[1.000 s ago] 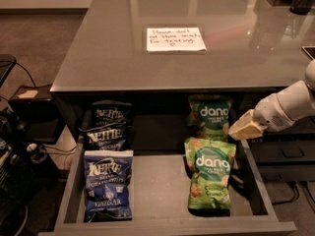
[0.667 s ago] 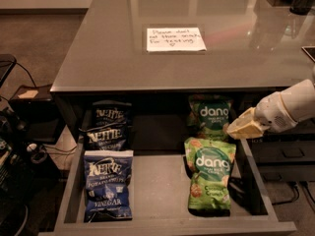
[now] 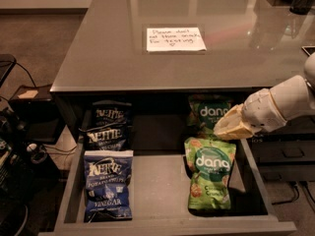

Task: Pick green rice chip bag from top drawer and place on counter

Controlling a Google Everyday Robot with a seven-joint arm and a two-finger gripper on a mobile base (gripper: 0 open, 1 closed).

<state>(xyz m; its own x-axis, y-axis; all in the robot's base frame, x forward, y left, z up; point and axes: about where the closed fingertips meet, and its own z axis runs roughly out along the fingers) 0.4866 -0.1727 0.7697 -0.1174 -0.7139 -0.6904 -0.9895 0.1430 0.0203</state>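
A glossy grey desk [image 3: 123, 58] is seen filling the upper part of the camera view. Below its front edge the top drawer [image 3: 162, 195] is pulled open. A white arm [image 3: 288, 102] is reached in from the right. Three blue Kettle bags [image 3: 108, 183] are laid along the drawer's left side – one in front, two darker ones behind. On the right, a front green rice chip bag [image 3: 210, 173] is leaned back in the drawer, and a rear green rice chip bag [image 3: 210, 113] is propped behind it. A white handwritten note [image 3: 175, 39] is set on the desk. The tan tool [image 3: 227, 127] is held over the front bag's top right corner, just beside the rear bag – how far open it is cannot be told, but nothing is held.
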